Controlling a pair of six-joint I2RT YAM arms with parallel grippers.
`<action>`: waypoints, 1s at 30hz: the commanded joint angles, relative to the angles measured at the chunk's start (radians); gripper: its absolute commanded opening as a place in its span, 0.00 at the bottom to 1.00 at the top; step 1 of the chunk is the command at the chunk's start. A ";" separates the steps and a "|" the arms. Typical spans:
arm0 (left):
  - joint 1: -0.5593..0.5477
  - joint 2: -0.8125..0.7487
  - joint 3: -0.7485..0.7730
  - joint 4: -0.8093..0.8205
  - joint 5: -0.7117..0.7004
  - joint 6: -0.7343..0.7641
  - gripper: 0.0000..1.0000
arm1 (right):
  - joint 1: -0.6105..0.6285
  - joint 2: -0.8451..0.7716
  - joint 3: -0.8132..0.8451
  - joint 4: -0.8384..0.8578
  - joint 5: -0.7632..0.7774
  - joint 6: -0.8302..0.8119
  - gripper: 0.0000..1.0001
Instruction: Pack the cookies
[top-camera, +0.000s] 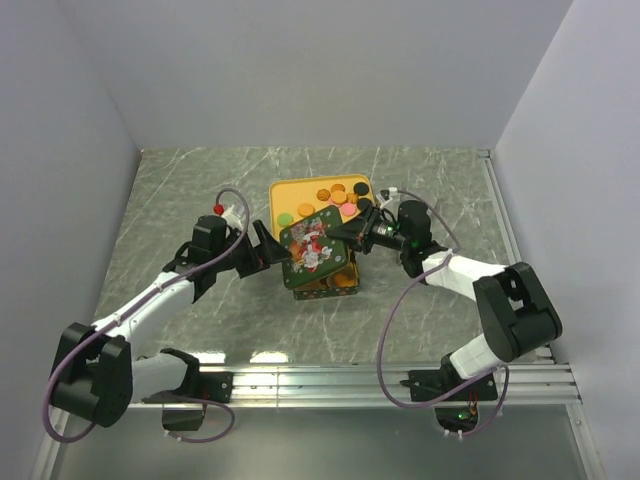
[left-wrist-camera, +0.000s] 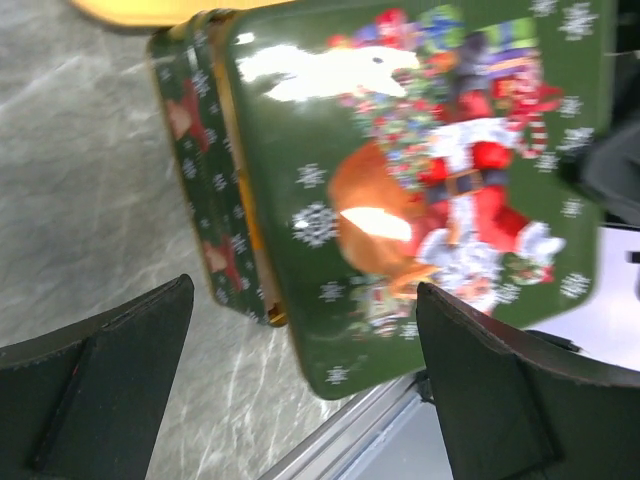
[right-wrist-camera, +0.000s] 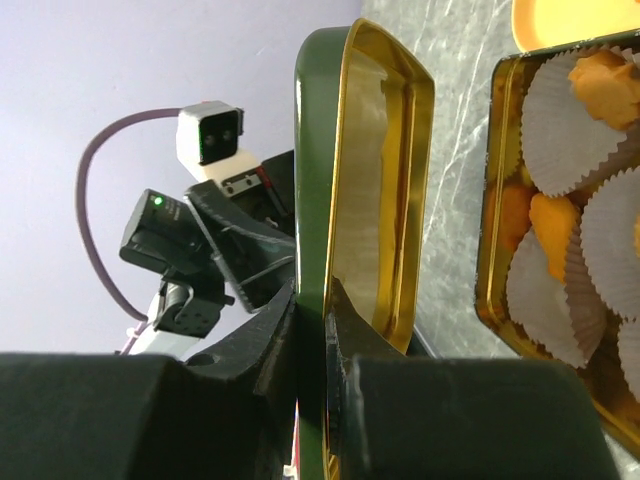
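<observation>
Some cookies (top-camera: 335, 197) lie loose on a yellow tray (top-camera: 290, 192) at the back of the table (top-camera: 180, 200). More sit in white paper cups (right-wrist-camera: 560, 150) inside the open green tin (top-camera: 335, 284) just in front. The right gripper (right-wrist-camera: 312, 310) pinches the rim of the tin's lid (top-camera: 313, 243), holding it tilted over the tin. The left gripper (left-wrist-camera: 300, 400) is spread wide beside the lid, perhaps not touching it.
</observation>
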 joint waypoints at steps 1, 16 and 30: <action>0.016 0.005 -0.031 0.162 0.087 -0.021 0.99 | 0.011 0.026 0.038 0.108 0.030 0.005 0.00; 0.028 0.247 -0.041 0.340 0.195 -0.027 0.98 | 0.012 0.094 -0.008 0.128 0.056 -0.030 0.00; -0.006 0.328 -0.006 0.367 0.210 -0.040 0.92 | 0.003 0.124 -0.051 0.036 0.036 -0.132 0.00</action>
